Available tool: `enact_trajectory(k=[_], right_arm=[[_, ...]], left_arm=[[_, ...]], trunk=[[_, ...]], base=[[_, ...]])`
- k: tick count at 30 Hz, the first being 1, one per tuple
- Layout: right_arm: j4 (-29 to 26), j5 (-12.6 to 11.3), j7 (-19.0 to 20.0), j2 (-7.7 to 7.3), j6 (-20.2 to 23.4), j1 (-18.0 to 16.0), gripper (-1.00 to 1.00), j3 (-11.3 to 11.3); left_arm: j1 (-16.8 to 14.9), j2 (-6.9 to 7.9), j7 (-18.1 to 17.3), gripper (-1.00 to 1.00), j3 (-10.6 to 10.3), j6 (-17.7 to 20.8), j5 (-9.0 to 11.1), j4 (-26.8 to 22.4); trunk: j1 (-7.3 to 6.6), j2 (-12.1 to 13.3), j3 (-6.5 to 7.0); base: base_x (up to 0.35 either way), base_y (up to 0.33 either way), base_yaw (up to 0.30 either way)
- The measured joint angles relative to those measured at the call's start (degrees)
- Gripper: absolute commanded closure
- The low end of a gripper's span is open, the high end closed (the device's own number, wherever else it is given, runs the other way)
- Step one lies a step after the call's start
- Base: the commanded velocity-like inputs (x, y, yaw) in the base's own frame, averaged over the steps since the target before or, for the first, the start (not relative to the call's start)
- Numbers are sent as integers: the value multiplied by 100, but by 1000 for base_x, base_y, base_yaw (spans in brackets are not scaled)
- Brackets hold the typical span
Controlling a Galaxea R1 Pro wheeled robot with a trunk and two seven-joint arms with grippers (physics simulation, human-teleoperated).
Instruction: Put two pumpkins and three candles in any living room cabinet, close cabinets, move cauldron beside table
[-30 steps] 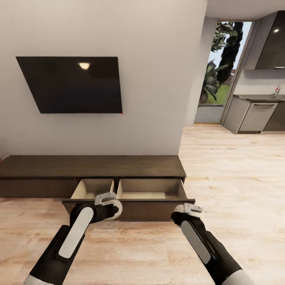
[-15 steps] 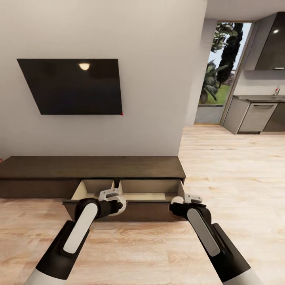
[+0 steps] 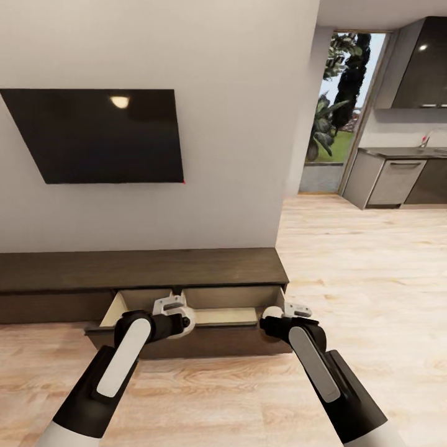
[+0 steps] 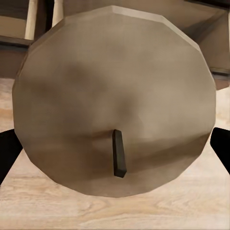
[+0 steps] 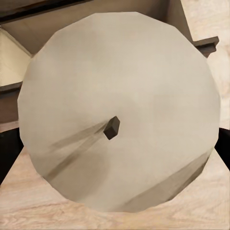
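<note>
cabinet (image 3: 143, 270) cut off at the edge, candle (image 4: 115, 100) hiding tool fingers

head high, wrists close (shared cabinet (image 3: 186, 273))

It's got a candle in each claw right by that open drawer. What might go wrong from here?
Two likely risks:
1. Both grippers, left gripper and right gripper, sit near the drawer front; a low approach might knock it.
2. Each candle blocks its wrist camera, so dropping them into the pale drawer interior relies mostly on the head view.
</note>
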Motion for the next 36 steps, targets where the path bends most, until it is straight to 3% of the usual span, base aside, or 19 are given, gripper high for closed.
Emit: enact_trajectory(k=[20, 36], right_arm=[[8, -10, 0, 5, -6, 0, 100, 4], [-1, -4, 9, 6, -8, 0, 100, 4]], left_arm=[[0, 4, 0, 100, -12, 1, 11, 14], [0, 4, 0, 100, -18, -3, 13, 14]], trunk=[[0, 0, -1], [2, 0, -1]], base=[[327, 19, -1], [211, 0, 0]])
